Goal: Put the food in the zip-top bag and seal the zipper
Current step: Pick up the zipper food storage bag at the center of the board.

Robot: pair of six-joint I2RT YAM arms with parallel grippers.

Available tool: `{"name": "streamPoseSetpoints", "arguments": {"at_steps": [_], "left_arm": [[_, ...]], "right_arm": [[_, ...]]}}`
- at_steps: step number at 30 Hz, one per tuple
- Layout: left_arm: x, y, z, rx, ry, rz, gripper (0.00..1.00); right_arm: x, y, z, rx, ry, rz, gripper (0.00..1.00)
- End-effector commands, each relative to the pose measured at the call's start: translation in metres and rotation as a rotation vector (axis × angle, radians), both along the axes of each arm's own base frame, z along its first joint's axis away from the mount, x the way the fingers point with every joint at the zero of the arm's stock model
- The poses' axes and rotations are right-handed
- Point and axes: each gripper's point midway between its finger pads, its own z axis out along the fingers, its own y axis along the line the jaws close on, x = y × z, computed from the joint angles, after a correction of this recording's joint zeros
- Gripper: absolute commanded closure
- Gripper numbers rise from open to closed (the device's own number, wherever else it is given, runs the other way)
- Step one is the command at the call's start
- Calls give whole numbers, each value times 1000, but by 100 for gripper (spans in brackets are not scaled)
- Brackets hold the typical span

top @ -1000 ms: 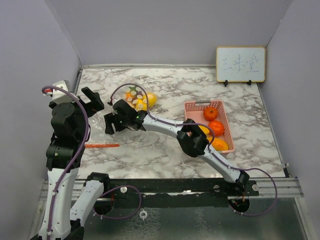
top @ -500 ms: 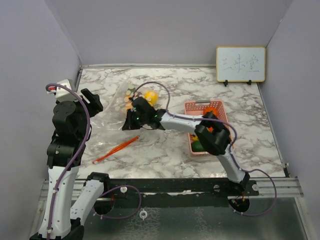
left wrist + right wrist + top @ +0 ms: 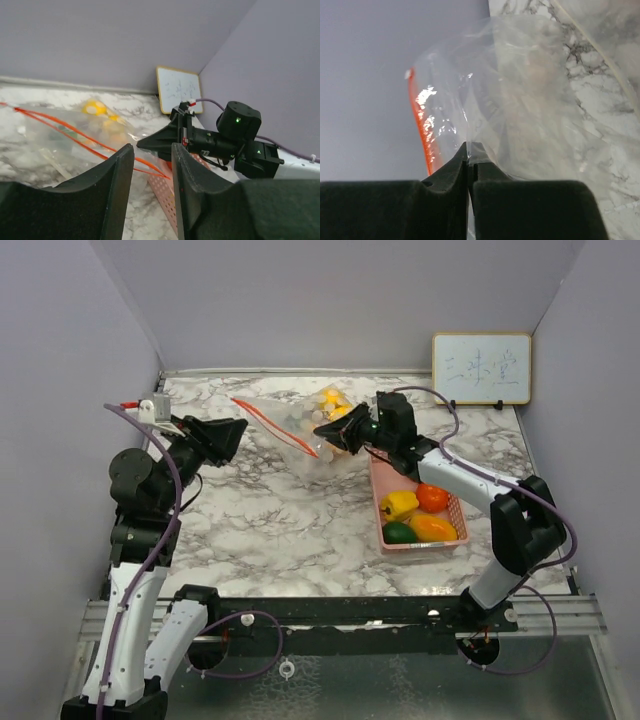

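Observation:
A clear zip-top bag (image 3: 300, 435) with an orange zipper (image 3: 270, 420) hangs lifted over the back of the table. My right gripper (image 3: 322, 432) is shut on its film, and the pinch shows in the right wrist view (image 3: 469, 150) beside the zipper (image 3: 422, 130). Yellow food (image 3: 330, 400) lies inside the bag. More food sits in the pink basket (image 3: 422, 544): a yellow piece (image 3: 398, 504), a red one (image 3: 432, 497), a green one (image 3: 399, 532) and an orange one (image 3: 432, 528). My left gripper (image 3: 240, 428) points at the bag's zipper end. Its jaws (image 3: 152, 165) stand partly open with nothing between them, the zipper (image 3: 60, 122) beyond.
A small whiteboard (image 3: 481, 368) stands at the back right against the wall. Grey walls close in the marble table (image 3: 280, 530) on three sides. The basket lies under the right arm's forearm, right of the table's middle.
My right gripper shut on the bag and carried it up and to the back right. The left gripper swung toward the bag and its jaws narrowed.

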Motion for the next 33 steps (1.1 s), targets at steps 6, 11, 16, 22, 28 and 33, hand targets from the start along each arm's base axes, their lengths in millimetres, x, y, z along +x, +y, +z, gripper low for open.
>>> {"name": "streamPoseSetpoints", "arguments": {"at_steps": [6,11,16,22,28,33], "left_arm": [[1,-33,-58,-268,123,-192,54],[1,-39,-77,-360,203,-233,58],[7,-36,-97,-466,317,-191,51],[18,-37,-120,-602,464,-161,43],[36,-32,-128,-669,497,-102,42],[52,-32,-129,-674,487,-94,42]], "right_arm": [[-7,2,8,191,139,78,98],[-3,-2,11,211,122,83,98],[-2,-5,18,222,80,100,98],[0,-4,34,231,12,126,98],[-3,-6,47,228,-43,140,98],[-12,-9,53,230,-59,146,98]]}}
